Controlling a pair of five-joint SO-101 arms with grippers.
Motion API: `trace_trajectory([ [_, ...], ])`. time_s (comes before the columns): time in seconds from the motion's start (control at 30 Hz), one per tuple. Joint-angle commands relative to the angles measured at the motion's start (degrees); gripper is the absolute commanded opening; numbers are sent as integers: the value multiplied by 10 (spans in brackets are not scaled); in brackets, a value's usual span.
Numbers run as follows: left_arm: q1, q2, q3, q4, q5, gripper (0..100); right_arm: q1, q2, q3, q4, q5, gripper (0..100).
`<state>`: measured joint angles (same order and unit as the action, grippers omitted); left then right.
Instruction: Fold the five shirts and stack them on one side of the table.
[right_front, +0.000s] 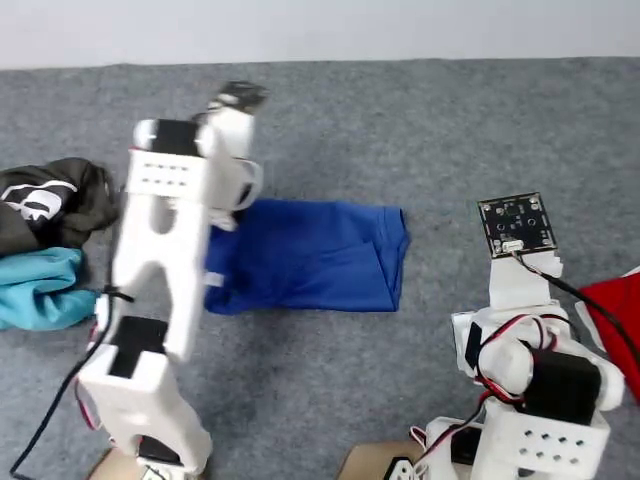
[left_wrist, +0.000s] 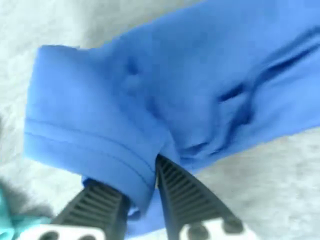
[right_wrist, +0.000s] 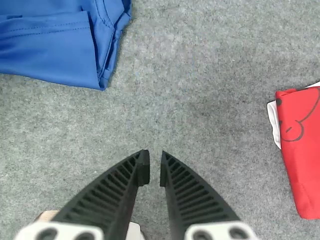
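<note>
A blue shirt (right_front: 310, 255) lies partly folded in the middle of the grey table. My left gripper (left_wrist: 152, 175) is shut on a folded hem at the shirt's left end, with blue cloth (left_wrist: 175, 85) bunched between the fingers and lifted a little. In the high view the left arm (right_front: 165, 250) leans over that end of the shirt. My right gripper (right_wrist: 151, 170) hovers slightly open over bare grey surface, holding nothing. It sits between the blue shirt's right edge (right_wrist: 55, 45) and a red shirt (right_wrist: 300, 150).
A black shirt (right_front: 50, 200) and a teal shirt (right_front: 40, 285) are crumpled at the table's left edge. The red shirt (right_front: 615, 320) lies at the right edge beside the right arm (right_front: 530, 370). Bare grey table (right_front: 440, 130) stretches behind the blue shirt.
</note>
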<state>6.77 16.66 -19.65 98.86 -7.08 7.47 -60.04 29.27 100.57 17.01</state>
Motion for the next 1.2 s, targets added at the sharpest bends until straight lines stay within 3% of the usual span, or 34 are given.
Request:
trace_trajectory([
  [0.0, 73, -11, -33, 18, 23, 2, -5, 2, -25, 22, -4, 46],
  [0.27, 167, 87, -157, 18, 51, 2, -4, 2, -25, 22, -4, 46],
  [0.53, 192, 176, -260, 18, 59, 2, -4, 2, -25, 22, -4, 46],
  [1.17, 250, 212, -302, 12, 71, 2, -4, -55, 11, 21, -4, 46],
])
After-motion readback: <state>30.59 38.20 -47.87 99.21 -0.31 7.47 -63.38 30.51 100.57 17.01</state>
